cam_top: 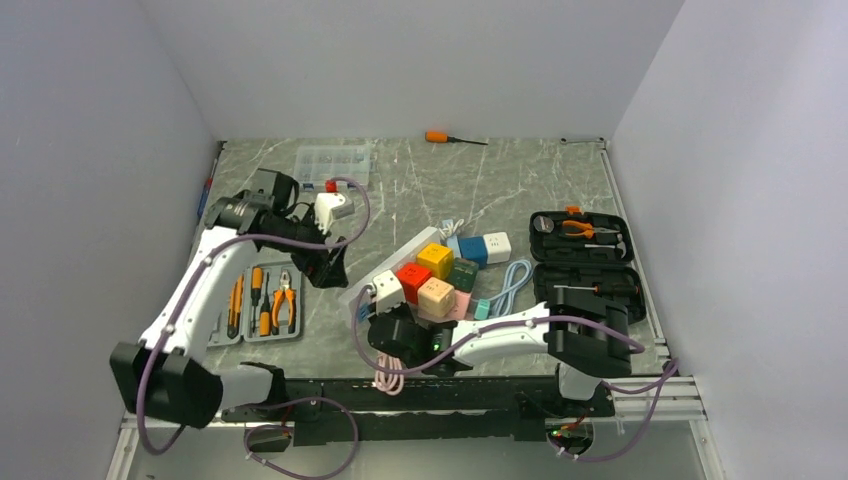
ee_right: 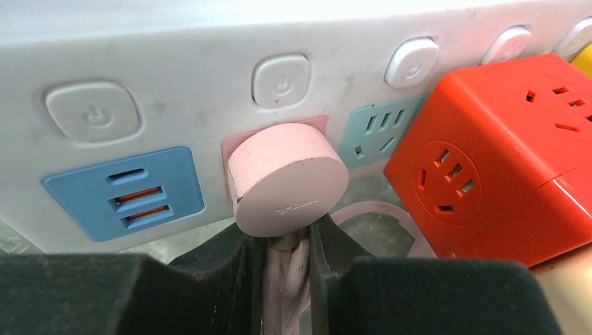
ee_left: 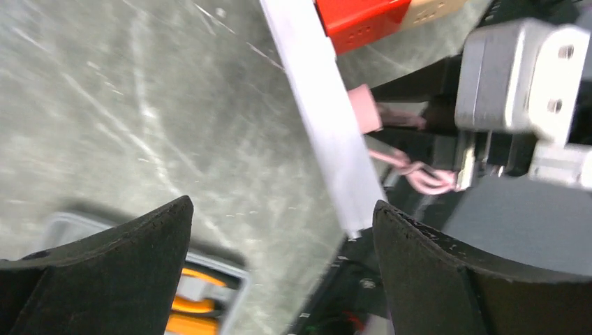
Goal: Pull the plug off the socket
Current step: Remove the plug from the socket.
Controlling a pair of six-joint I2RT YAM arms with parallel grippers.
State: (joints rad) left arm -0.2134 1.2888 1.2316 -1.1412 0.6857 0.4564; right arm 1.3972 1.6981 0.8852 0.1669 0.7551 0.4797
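Pink plug (ee_right: pixel 286 178) sat in its power strip (ee_right: pixel 195 63) socket, frame centre. Right gripper (ee_right: pixel 286 244) was clenched on its cord neck for pulling. Left gripper (ee_left: pixel 283 216) hung released near the strip's end, probably to brace it.

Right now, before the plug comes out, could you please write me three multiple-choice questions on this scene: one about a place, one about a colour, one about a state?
1. In the right wrist view, where on the power strip does the pink plug sit?
A. Between the blue USB panel and the light-blue socket
B. On top of a yellow cube
C. Hanging loose in the air

2. What colour is the cube beside the plug?
A. Purple
B. Red
C. Black

3. On the left gripper, how do the jaws stand?
A. Shut on the strip
B. Shut on a screwdriver
C. Wide open, holding nothing

Answers:
1 A, as those two panels flank it.
2 B, as its red body fills the right side of the view.
3 C, as bare table shows between them.
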